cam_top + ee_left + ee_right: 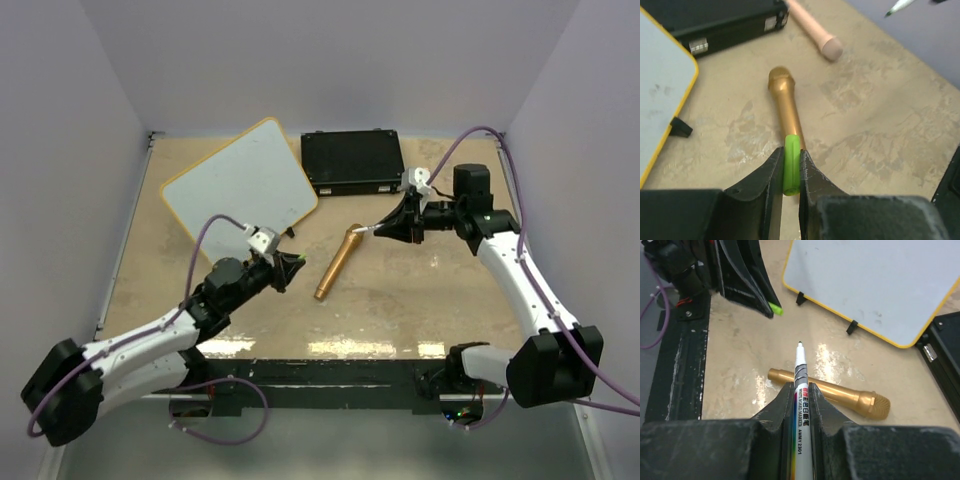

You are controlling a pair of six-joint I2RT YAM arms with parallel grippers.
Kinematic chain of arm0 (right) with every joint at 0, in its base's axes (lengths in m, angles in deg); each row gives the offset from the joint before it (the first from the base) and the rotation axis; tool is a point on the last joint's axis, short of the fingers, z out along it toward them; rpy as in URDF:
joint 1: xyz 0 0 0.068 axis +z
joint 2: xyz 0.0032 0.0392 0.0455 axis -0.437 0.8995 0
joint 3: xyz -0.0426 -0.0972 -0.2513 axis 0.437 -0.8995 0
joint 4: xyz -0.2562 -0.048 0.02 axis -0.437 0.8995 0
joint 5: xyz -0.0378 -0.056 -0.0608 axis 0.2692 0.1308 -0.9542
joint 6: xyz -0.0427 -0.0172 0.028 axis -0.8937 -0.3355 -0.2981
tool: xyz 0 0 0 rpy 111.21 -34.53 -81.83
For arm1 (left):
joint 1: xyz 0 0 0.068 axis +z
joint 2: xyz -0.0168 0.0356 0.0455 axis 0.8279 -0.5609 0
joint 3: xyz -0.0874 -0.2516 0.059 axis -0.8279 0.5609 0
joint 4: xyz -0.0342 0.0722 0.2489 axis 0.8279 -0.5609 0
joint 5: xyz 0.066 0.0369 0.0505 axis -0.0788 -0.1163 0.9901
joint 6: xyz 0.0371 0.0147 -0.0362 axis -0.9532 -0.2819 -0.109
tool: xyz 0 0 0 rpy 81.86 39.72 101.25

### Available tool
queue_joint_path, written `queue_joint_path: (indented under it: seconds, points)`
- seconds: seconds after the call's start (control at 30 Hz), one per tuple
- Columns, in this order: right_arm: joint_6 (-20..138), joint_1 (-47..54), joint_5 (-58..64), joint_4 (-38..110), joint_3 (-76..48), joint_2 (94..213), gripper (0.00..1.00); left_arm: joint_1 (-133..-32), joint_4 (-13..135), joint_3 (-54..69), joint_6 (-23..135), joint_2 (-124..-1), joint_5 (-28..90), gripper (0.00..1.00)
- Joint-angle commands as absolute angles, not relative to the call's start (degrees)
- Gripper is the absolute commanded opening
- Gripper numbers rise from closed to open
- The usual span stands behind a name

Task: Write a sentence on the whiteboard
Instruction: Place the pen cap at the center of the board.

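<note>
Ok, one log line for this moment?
left claw: shut on green cap | right claw: shut on uncapped marker | whiteboard: no writing yet | gold microphone: lying between claws

Top view: high behind me, looking down. Wrist views: close, low, facing each other, sharing the gold cylindrical microphone [786, 107].

**Colour and pattern findings**

Whiteboard [235, 185]: white face, thin yellow-orange rim, faint grey smudges. Clips [852, 327] on its rim: black. Case [352, 160]: black, with silver latches [699, 46]. Microphone [337, 262]: metallic gold throughout. Cap [791, 165]: bright green. Marker [800, 375]: white barrel, black and red lettering, rainbow stripe, dark tip. Table [400, 300]: beige, mottled with paler patches. Arms [140, 350]: white and black. Cables [207, 240]: purple.
</note>
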State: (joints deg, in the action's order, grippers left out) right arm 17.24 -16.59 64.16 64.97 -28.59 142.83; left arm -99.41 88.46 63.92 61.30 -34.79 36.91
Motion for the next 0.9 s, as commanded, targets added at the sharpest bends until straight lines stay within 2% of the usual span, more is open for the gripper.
queue_joint_path:
  seconds: [0.0,0.03,0.33,0.6,0.87]
  points:
    - [26.04,-18.08,58.9,54.45,-29.31,140.73,0.0,-98.86,85.36,53.1,64.74,-47.61,40.89,0.0]
    - [26.58,-18.87,57.5,53.91,-29.58,140.47,0.0,-98.6,85.09,50.9,64.39,-53.65,40.63,0.0]
    - [29.04,-21.95,56.43,51.8,-31.42,137.57,0.0,-93.33,90.54,30.43,66.15,-81.79,35.44,0.0]
    - [28.6,-22.74,56.52,52.32,-31.42,137.83,0.0,-92.53,90.28,18.46,67.46,-97.19,38.07,0.0]
    - [28.69,-23.71,57.14,52.41,-31.51,138.18,0.0,-92.53,85.62,7.82,69.66,-106.53,43.08,0.01]
